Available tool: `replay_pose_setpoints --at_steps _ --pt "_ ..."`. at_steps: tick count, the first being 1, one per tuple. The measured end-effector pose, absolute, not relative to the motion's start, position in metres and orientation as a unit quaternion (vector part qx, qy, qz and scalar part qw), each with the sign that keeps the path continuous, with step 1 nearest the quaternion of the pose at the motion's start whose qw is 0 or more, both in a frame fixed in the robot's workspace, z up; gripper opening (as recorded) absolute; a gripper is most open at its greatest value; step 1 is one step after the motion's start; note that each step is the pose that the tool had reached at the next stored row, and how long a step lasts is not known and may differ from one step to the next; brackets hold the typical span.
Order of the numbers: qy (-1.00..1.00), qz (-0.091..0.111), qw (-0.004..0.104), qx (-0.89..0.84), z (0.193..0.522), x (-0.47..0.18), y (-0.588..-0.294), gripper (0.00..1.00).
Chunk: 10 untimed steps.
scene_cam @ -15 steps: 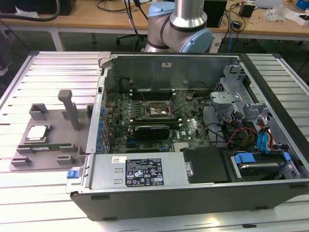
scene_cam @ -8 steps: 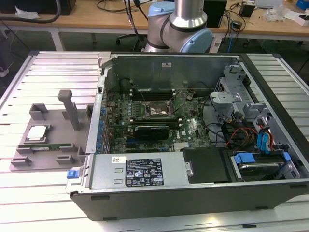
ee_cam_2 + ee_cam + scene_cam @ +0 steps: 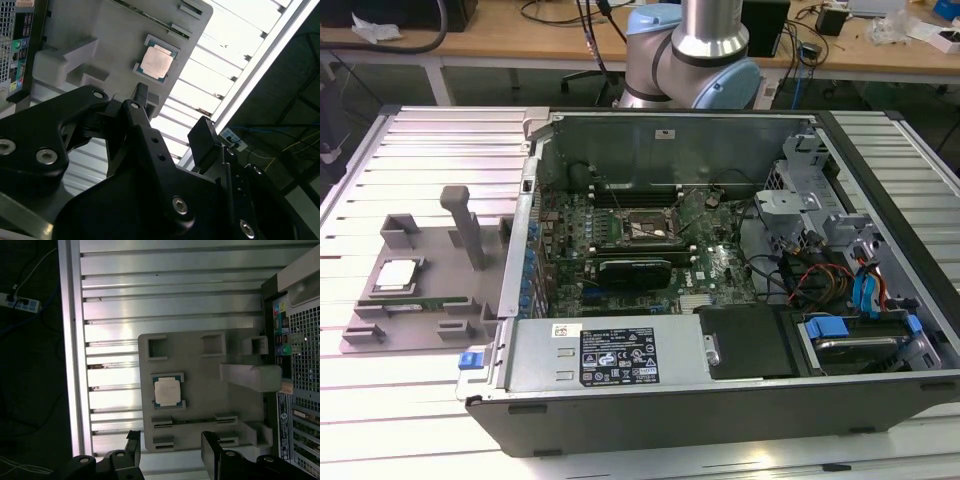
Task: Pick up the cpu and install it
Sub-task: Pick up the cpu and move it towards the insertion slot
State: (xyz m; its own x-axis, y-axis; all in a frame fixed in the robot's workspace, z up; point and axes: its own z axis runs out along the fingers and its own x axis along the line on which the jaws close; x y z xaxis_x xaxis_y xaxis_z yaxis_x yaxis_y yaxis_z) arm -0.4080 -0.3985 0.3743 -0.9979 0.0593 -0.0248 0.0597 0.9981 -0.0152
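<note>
OK, cpu (image 3: 398,275) sits flat in its square pocket on the grey jig (image 3: 430,250), silvery top up. That's out on the slatted table (image 3: 390,420), at the exterior view's left of the open case (image 3: 720,410). So it's not in the machine yet. The jig's upright post (image 3: 470,230) stands betw. the cpu and the case wall. Inside the case there's the socket (image 3: 645,228) on the board, black frame round it; can't make out what's in it. The long black card (image 3: 635,270) lies just beside the socket. The arm (image 3: 705,40) rises behind the case.

First wrist view: the gripper (image 3: 171,450) hangs above the jig's edge, looking down on it. Its fingers (image 3: 133,445) are part open w/ nothing betw. them, so it's empty. The cpu (image 3: 166,391) lies well apart from both tips, no contact, roughly in line w/ the gap. The case's rear panel (image 3: 300,390) runs along the jig's far side.

Second wrist view agrees: gripper (image 3: 172,120) part open, black fingers (image 3: 205,142) apart, no part in hold. The cpu (image 3: 156,62) is beyond the tips in its pocket, thin green edge showing round the metal lid.
</note>
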Motion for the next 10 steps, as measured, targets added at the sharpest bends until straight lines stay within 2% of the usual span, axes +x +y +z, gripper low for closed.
replay_pose_setpoints --at_steps 10 --pt "0.999 -0.008 0.012 0.030 0.3686 -0.4080 -0.3985 0.60"
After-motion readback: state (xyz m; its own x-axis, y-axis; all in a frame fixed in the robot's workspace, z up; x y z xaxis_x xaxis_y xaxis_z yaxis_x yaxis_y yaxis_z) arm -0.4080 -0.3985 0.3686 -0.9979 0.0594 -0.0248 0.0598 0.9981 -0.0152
